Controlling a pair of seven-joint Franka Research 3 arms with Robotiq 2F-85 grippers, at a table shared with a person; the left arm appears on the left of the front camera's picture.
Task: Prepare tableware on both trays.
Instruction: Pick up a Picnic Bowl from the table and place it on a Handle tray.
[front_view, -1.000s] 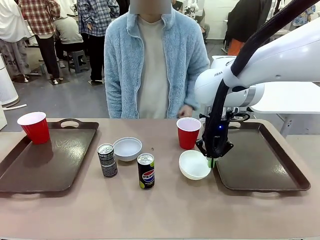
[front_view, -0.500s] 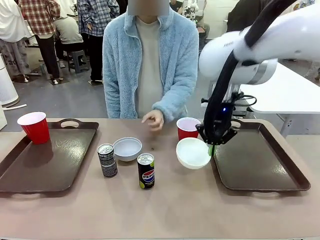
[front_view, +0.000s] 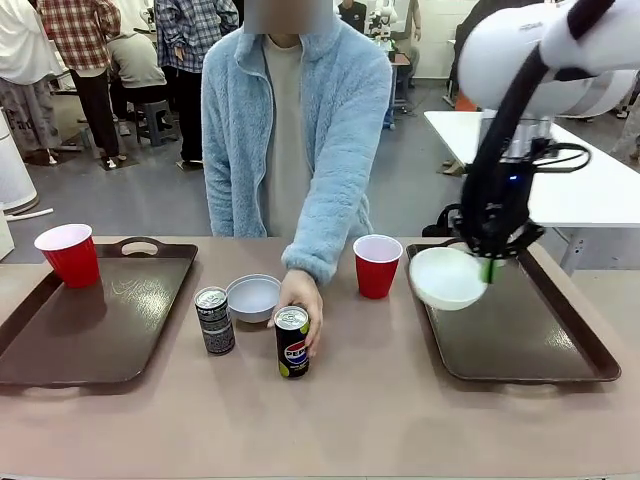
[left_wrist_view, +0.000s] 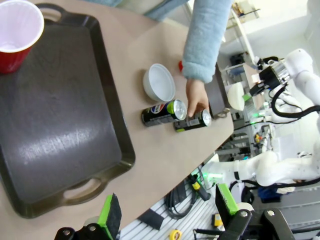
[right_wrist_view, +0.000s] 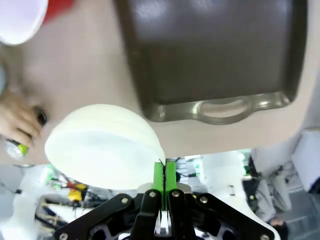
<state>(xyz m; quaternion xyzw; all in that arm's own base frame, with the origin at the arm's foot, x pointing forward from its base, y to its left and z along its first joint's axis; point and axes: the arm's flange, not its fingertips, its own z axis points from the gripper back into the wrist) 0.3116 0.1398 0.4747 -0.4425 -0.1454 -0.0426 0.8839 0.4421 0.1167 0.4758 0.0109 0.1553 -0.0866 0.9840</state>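
My right gripper (front_view: 489, 264) is shut on the rim of a white bowl (front_view: 447, 277), holding it tilted in the air over the left end of the right tray (front_view: 530, 335). The right wrist view shows the green pads (right_wrist_view: 159, 176) pinching the bowl (right_wrist_view: 100, 145) above that tray (right_wrist_view: 210, 55). A red cup (front_view: 68, 254) stands on the left tray (front_view: 90, 330). On the table between the trays are a second bowl (front_view: 254, 297), a grey can (front_view: 214, 320), another red cup (front_view: 377, 265) and a Pepsi can (front_view: 291, 341) with the person's hand (front_view: 300, 298) on it. My left gripper (left_wrist_view: 167, 207) hangs open beside the left tray (left_wrist_view: 60, 115).
The person in a light blue fleece stands at the far edge, one arm reaching over the table's middle. A white table stands behind at the right. The right tray's floor is bare.
My right gripper has lifted the bowl off the table and carried it right, over the right tray. The person's hand has come down onto the Pepsi can.
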